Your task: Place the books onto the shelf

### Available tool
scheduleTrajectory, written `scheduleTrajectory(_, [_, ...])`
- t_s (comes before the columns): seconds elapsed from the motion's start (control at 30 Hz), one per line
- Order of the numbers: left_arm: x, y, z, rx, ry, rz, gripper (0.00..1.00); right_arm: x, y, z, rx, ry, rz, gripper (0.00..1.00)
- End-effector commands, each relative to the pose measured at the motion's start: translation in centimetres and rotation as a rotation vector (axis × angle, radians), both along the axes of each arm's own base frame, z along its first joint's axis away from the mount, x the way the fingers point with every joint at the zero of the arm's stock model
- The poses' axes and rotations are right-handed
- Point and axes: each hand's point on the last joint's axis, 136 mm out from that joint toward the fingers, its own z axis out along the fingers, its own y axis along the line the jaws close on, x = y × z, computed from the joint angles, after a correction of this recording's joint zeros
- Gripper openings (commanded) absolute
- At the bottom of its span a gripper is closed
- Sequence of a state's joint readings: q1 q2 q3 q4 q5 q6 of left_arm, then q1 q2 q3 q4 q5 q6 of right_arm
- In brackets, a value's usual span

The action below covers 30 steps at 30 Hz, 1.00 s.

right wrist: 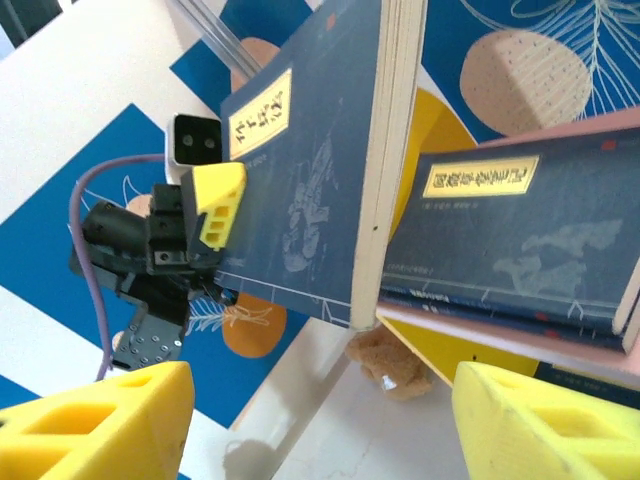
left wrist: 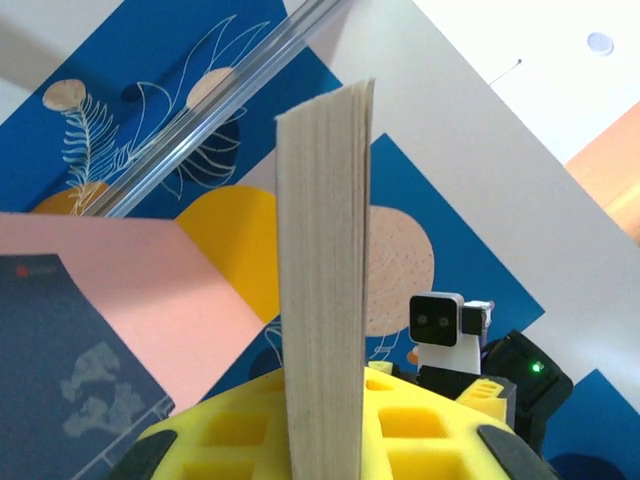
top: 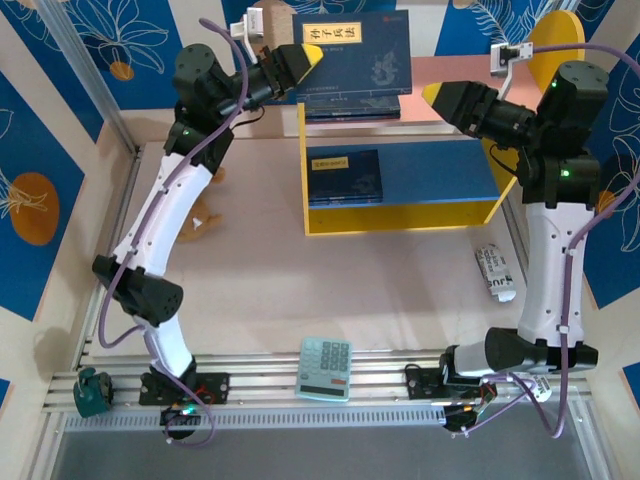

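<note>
Books (top: 352,103) lie on both shelf (top: 400,222) boards; the left claw (top: 303,62) clenches seemingly the last book (top: 350,45) upright above, right claw (top: 433,96) released.

Both arms reach forward. The left gripper (top: 305,62) pinches a thin navy-blue book (top: 365,60) upright between its fingers; the right gripper (right wrist: 320,420) holds its fingers wide apart.

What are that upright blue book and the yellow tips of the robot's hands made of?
The upright book looks like paper: its edge shows stacked thin cream pages, under a matte navy cover, probably card. The yellow fingertips look like matte foam or soft plastic, with moulded square pockets; which one, I cannot tell.
</note>
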<state>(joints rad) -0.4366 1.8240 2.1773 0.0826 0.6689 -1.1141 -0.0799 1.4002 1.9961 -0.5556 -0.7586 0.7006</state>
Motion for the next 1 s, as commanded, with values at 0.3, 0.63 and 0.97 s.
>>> scheduleTrajectory(0.3, [0.3, 0.1, 3.5, -0.114, -0.080, 0.001, 0.00, 3.1, 0.0, 2.3, 0.045, 0.012, 0.013, 0.72])
scheduleTrajectory(0.63, [0.0, -0.4, 3.5, -0.116, -0.083, -0.009, 0.00, 4.6, 2.3, 1.7, 0.042, 0.038, 0.085, 0.59])
scheduleTrajectory(0.97, [-0.2, -0.7, 3.5, -0.116, -0.089, -0.020, 0.00, 5.3, 3.8, 1.8, 0.048, 0.038, 0.115, 0.11])
